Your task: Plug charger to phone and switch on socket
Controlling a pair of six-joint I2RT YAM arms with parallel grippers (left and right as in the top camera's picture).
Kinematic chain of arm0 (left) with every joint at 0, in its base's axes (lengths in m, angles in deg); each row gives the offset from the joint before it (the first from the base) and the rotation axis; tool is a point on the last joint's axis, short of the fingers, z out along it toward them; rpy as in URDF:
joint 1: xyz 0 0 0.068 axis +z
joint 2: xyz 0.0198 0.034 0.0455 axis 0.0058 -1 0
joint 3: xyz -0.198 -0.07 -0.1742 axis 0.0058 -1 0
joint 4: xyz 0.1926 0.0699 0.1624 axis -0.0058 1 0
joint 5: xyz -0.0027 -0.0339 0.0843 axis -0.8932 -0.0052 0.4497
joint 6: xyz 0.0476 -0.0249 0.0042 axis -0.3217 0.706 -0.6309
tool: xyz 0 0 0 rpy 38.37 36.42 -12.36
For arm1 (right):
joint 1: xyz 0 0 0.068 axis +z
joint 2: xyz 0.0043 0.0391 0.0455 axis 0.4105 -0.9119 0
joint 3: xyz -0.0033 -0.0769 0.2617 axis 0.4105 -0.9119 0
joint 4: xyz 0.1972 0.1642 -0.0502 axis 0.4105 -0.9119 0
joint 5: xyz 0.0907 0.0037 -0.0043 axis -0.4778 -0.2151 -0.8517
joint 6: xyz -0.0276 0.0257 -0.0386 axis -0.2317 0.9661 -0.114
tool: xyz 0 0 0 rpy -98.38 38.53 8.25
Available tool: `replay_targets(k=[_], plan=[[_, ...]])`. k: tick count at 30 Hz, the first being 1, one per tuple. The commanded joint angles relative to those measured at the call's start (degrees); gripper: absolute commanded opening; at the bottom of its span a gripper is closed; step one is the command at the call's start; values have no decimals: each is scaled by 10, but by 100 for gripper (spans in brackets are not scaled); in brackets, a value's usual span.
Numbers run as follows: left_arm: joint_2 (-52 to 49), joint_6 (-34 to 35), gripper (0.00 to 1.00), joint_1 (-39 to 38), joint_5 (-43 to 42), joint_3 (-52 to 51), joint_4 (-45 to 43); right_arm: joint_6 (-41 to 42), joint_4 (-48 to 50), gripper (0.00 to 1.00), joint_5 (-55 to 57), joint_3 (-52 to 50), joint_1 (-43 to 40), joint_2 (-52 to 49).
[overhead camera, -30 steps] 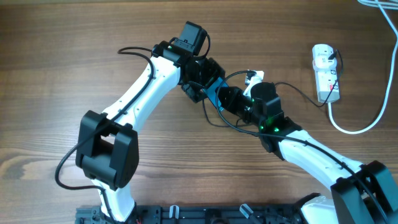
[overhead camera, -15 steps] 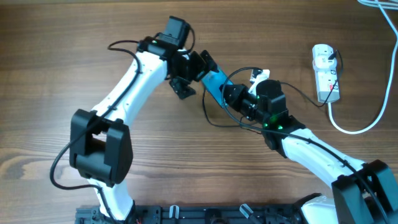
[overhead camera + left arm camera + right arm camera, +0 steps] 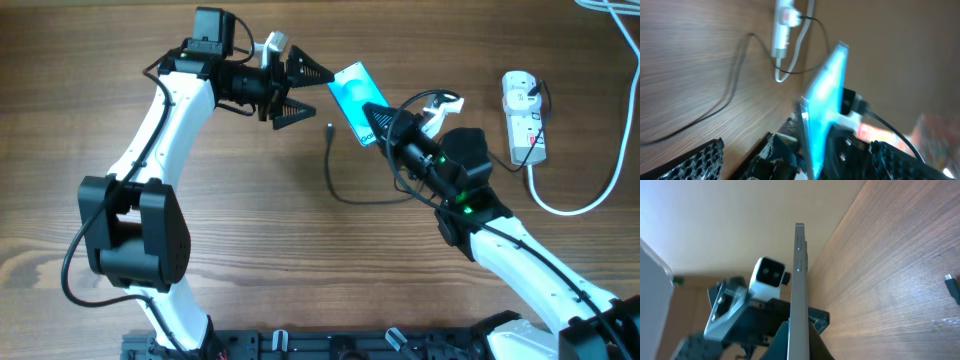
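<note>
The left gripper [image 3: 318, 95] is spread wide and holds nothing, jaws pointing at the phone [image 3: 352, 95]; below it the charger [image 3: 331, 160] lies loose on the table [image 3: 250, 230], its plug tip free; the phone is lifted and tilted, pinched at its lower end by the right gripper [image 3: 380, 125]; the socket [image 3: 523, 118] sits well apart, far right. The left should probably grasp the cable close behind the tip, so it cannot flex, and meet the port squarely.
</note>
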State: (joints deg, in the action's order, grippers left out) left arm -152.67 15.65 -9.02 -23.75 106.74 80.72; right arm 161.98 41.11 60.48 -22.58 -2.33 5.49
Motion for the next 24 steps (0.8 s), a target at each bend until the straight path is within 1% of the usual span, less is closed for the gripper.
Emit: replay_targets(k=[1,3,6,8,10,15,17,20,22,24], plan=[[16,-11,100,-2,-70,9,-22,76,18,5,50,9,0,10],[16,9,99,-2,-70,9,-40,91,51,5,68,9,7,10],[16,51,95,-3,-65,9,-63,119,60,5,100,10,22,10],[16,82,95,-8,-35,9,-63,119,62,5,113,10,35,10],[16,96,93,-13,-20,9,-68,122,62,5,128,10,46,8],[16,144,89,-40,-18,9,-111,194,63,5,158,10,64,-6],[16,159,85,-46,-3,9,-119,208,64,4,155,10,64,-13],[16,171,77,-50,17,9,-119,209,65,5,152,10,67,-15],[16,182,75,-50,25,9,-119,208,63,4,157,10,74,-15],[16,190,70,-51,29,9,-130,209,63,5,161,10,79,-16]])
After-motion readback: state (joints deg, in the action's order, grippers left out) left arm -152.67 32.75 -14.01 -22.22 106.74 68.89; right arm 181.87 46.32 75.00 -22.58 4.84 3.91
